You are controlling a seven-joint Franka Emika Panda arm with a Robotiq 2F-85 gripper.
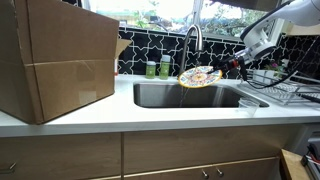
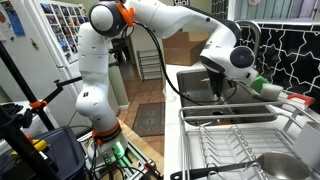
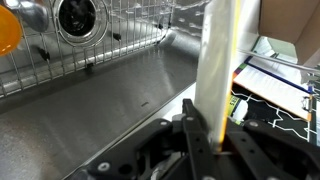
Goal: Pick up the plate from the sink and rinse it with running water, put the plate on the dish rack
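The patterned plate (image 1: 200, 76) hangs over the steel sink (image 1: 160, 96), just under the spout of the gooseneck faucet (image 1: 191, 38). My gripper (image 1: 232, 62) is shut on the plate's right edge and holds it tilted above the basin. In the wrist view the plate (image 3: 218, 60) shows edge-on as a pale upright band with a yellow rim, clamped between my fingers (image 3: 210, 130). Below lies the sink floor with its wire grid and drain (image 3: 76, 17). The wire dish rack (image 1: 278, 92) stands on the counter right of the sink, and it also shows in an exterior view (image 2: 240, 150). I can see a thin stream of water running below the plate.
A large cardboard box (image 1: 55, 60) stands on the white countertop left of the sink. Green bottles (image 1: 158, 68) stand behind the basin. A steel ladle (image 2: 290, 168) lies in the dish rack. An orange object (image 3: 8, 32) lies in the sink.
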